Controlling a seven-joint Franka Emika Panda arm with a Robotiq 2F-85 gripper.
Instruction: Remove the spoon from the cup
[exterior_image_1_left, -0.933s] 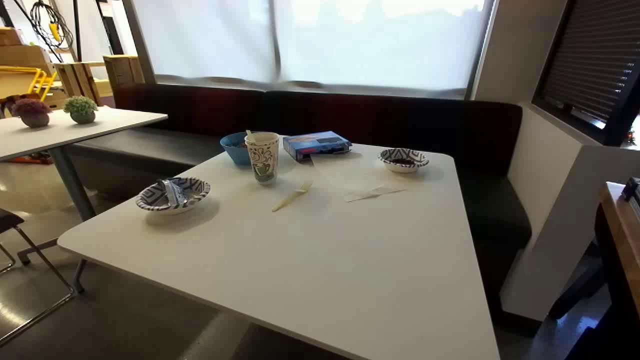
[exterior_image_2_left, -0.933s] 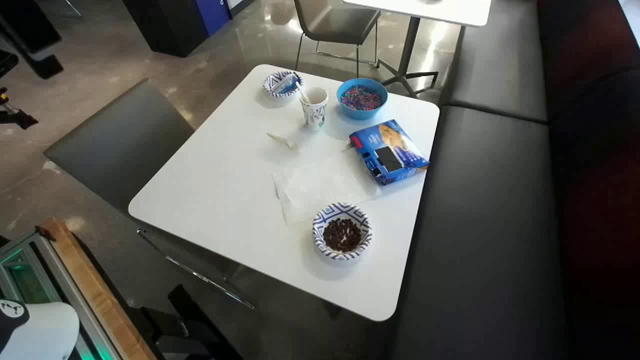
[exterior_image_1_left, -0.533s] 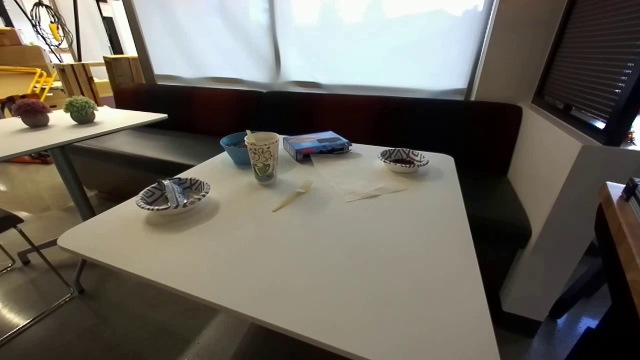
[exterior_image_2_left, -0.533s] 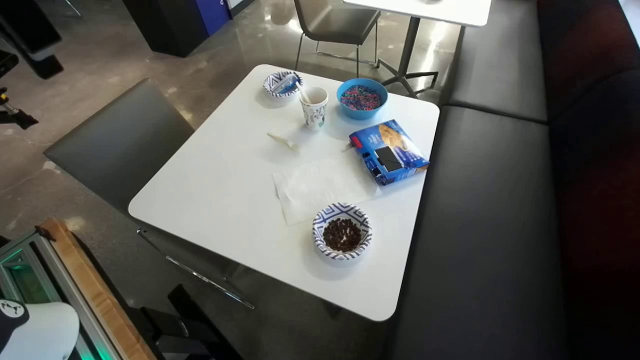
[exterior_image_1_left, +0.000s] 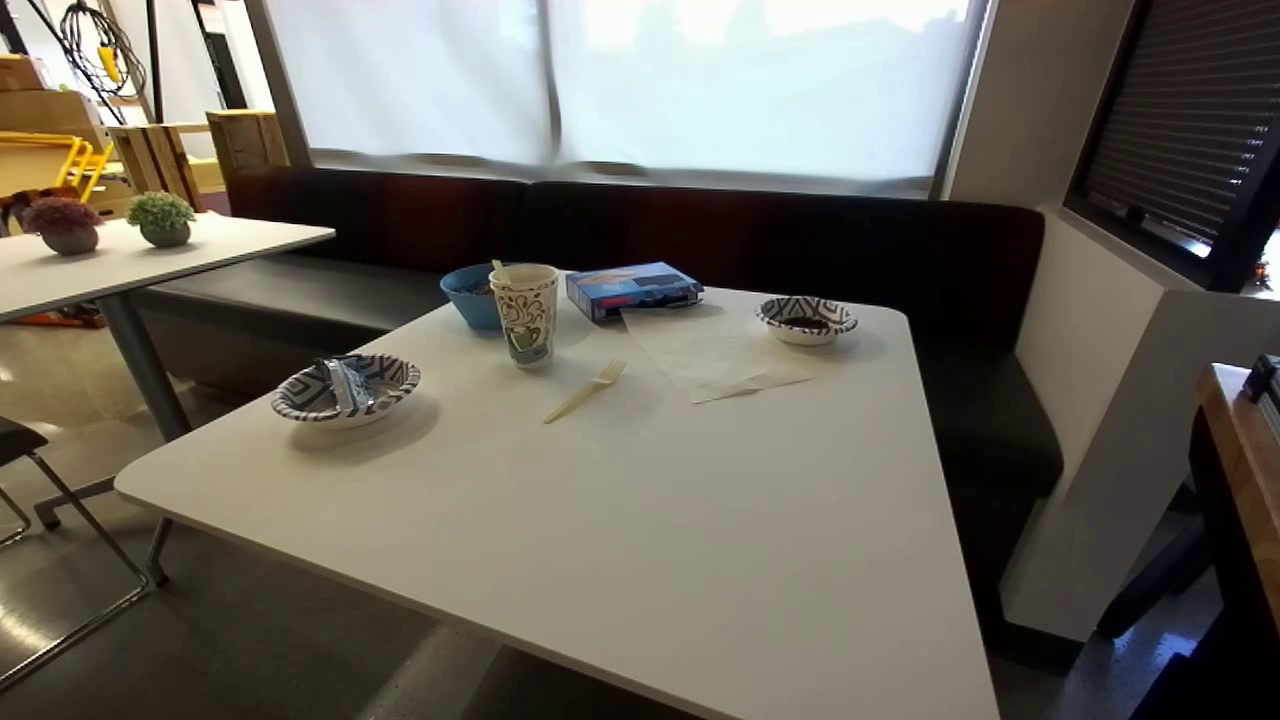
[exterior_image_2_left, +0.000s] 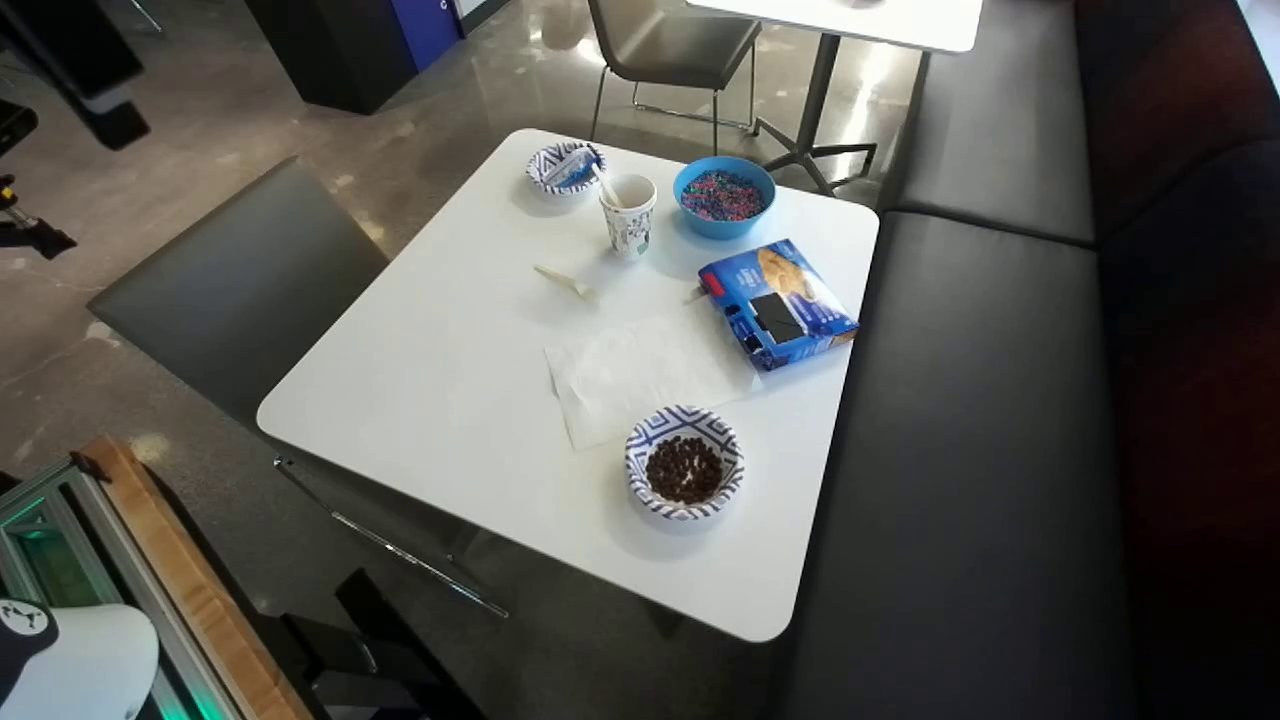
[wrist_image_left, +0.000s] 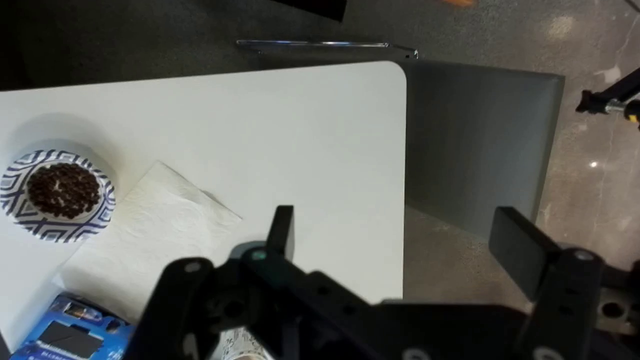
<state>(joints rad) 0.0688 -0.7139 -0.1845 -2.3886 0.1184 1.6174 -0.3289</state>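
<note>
The pale spoon (exterior_image_1_left: 501, 272) leans in the tall patterned paper cup (exterior_image_1_left: 528, 325), its upper end above the rim. Spoon (exterior_image_2_left: 606, 188) and cup (exterior_image_2_left: 631, 230) also show in an exterior view. In the wrist view only a bit of the cup (wrist_image_left: 242, 346) shows at the bottom edge, mostly hidden by my gripper; the spoon is out of sight there. My gripper (wrist_image_left: 396, 227) is open, with nothing between its fingers, above the table edge and chair, well away from the cup. A dark part of the arm or gripper (exterior_image_2_left: 85, 75) shows at the top left in an exterior view.
A pale fork (exterior_image_1_left: 587, 392) lies near the cup. A blue bowl (exterior_image_2_left: 765, 200), a patterned bowl with a packet (exterior_image_2_left: 540, 160), a blue box (exterior_image_2_left: 780, 310), a napkin (exterior_image_2_left: 620, 385) and a bowl of dark pieces (exterior_image_2_left: 685, 425) stand on the white table (exterior_image_2_left: 420, 370). A chair (exterior_image_2_left: 240, 280) adjoins it.
In an exterior view the dark arm part at the top left has shifted slightly right. The cup, spoon and other table items have not moved.
</note>
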